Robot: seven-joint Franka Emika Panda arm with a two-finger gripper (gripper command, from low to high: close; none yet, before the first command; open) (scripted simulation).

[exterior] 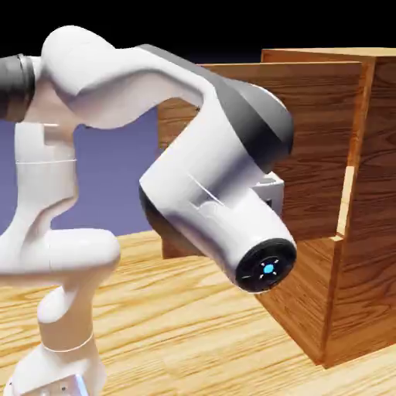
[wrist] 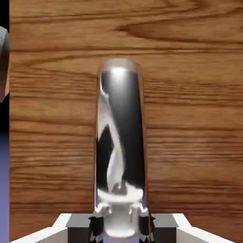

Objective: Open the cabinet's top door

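My tool [wrist: 121, 223] is clamped on the handle [wrist: 121, 137] of the top door [wrist: 190, 95]. In the hand view the dark, glossy metal bar rises straight up from between my two grey fingertips [wrist: 97, 223], which press against it on either side at the bottom edge. The bar is rounded at its upper end and mirrors pale shapes along its length. Behind it, reddish-brown wood grain fills nearly the whole view, with the grain running across. A thin strip of black and blue-violet shows along that view's left edge, past the panel's border.

In the exterior view the cabinet [exterior: 371, 232] stands on the light wooden bench [exterior: 178, 325] at the right. The top door [exterior: 317, 139] stands swung out from the cabinet's front, its far edge reaching toward the exterior view's left, behind my arm. Beneath it, a shorter wood panel [exterior: 305, 298] seems to sit shut, flush with the cabinet's front, though my arm hides much of that area, so I cannot be sure. My white arm [exterior: 216, 201] bends across the middle of the view, its round end cap with a blue light facing the camera, and it covers my tool and the handle there.
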